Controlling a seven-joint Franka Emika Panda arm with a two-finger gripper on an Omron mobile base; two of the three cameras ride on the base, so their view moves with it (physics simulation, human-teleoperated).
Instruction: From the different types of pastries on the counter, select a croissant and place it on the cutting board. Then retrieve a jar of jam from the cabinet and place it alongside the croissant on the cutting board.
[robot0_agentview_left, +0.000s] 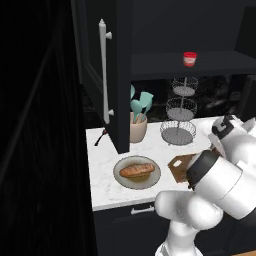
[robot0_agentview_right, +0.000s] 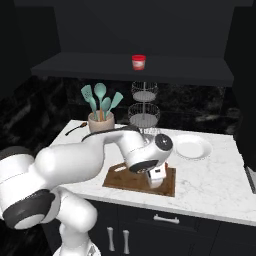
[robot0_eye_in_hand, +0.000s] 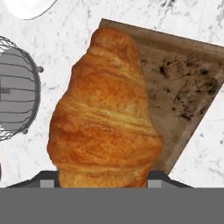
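Note:
The croissant (robot0_eye_in_hand: 105, 118), orange-brown and ridged, sits close before the hand camera with my gripper (robot0_agentview_right: 156, 179) shut on its near end. It hangs over the right part of the dark brown cutting board (robot0_eye_in_hand: 188, 87), and I cannot tell whether it touches the board. The hand is low over the cutting board (robot0_agentview_right: 125, 181) on the white marble counter (robot0_agentview_right: 210, 185). The small red jar of jam (robot0_agentview_right: 138, 62) stands on the dark cabinet shelf (robot0_agentview_right: 180, 72), and the jar (robot0_agentview_left: 189, 59) is near the middle of the shelf. The long loaf (robot0_agentview_left: 136, 170) lies on a round grey plate (robot0_agentview_left: 122, 181).
A three-tier wire basket stand (robot0_agentview_right: 144, 112) rises behind the board, and a pot of teal utensils (robot0_agentview_right: 100, 120) stands to its left. A white plate (robot0_agentview_right: 191, 146) lies to the right. The open cabinet door with its white bar handle (robot0_agentview_left: 104, 70) juts out over the counter's left part.

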